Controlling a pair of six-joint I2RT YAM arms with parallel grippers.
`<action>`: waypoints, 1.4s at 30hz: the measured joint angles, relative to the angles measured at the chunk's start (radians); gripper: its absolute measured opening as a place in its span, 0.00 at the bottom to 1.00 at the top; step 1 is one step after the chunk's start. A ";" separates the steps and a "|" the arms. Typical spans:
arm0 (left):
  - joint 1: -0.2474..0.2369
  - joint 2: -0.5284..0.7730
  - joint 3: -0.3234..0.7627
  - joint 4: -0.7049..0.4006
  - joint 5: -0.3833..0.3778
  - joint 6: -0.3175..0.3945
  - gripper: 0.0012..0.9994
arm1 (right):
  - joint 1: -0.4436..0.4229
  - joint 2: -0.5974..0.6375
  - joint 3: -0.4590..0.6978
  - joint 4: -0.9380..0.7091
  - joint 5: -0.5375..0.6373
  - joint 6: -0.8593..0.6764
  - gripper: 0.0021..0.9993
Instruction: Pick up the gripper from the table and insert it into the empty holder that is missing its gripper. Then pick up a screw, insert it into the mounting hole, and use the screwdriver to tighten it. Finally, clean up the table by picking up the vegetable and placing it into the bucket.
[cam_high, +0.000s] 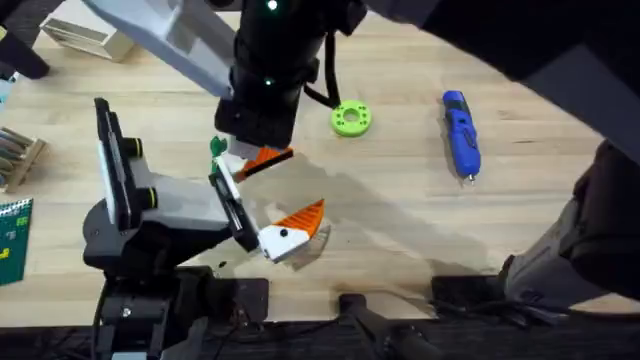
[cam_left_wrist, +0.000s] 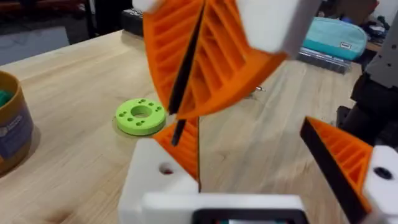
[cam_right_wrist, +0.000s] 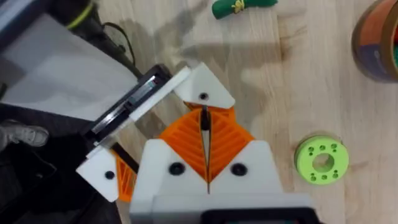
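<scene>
The right claw (cam_right_wrist: 205, 146), pads pinched shut on the orange wedge (cam_right_wrist: 204, 121), presses it into the holder (cam_right_wrist: 202, 90); slight tilt could jam it. Left claw (cam_left_wrist: 267, 93) is open.

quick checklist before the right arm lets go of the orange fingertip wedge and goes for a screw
1. Right gripper grips the small orange plastic wedge: ok, shut on it.
2. Wedge meets the white angular plastic holder: ok, they touch.
3. Wedge fully seated: cannot tell, the joint is hidden.
4. Mounting hole in the holder open: ok.
5. Blue pen-shaped screwdriver free to pick: ok, lying alone on the table.
6. Slim dark-green toy vegetable and round orange bucket waiting: ok, vegetable on the table.
</scene>
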 joint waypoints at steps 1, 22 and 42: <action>0.000 0.000 0.000 0.000 0.000 0.000 0.99 | 0.003 0.000 0.000 0.004 0.000 -0.002 0.00; 0.000 0.000 0.000 0.000 0.000 0.000 0.99 | 0.008 0.044 0.003 0.008 0.001 -0.006 0.00; 0.000 0.000 0.000 0.000 0.000 -0.003 0.99 | 0.016 0.055 0.005 0.010 0.001 -0.006 0.00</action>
